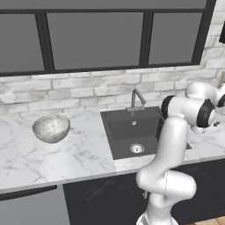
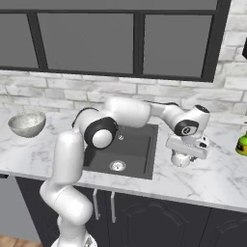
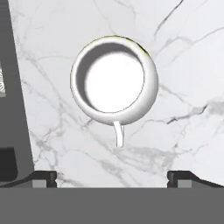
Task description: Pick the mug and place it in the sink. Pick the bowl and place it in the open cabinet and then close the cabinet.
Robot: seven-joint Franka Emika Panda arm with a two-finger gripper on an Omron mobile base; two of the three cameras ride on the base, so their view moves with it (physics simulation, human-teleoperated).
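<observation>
Two dark finger tips of the gripper [image 3: 112,177] stand wide apart at the bottom of the hand view, open and holding nothing, with the small white mug [image 3: 113,81] upright on the marble between and beyond them. Its round mouth faces the camera, showing a pale bottom and a shadowed inner wall with a faint yellow-green tinge at the rim, and its thin handle points down toward the fingers. None of the fingers touches it.

From the right base view, the white arm reaches over the dark grey rectangular sink [image 2: 140,144] and its hand hangs above the mug [image 2: 181,159], which stands on the white marble counter [image 2: 212,173] just beside the sink's right edge. A green bottle [image 2: 241,143] stands further right, near the counter's right end as that view cuts it.

Inside the sink [image 1: 125,132] lies a round steel drain [image 1: 136,149], and a slim grey faucet [image 1: 136,101] rises at its back edge. The wide speckled grey-white stone bowl [image 1: 51,128] sits upright on the counter well to the left of the sink, near the brick back wall. Black base cabinets [image 2: 159,217] run under the counter's front edge, and dark-framed grey panels [image 1: 94,39] stretch above the brick wall.
</observation>
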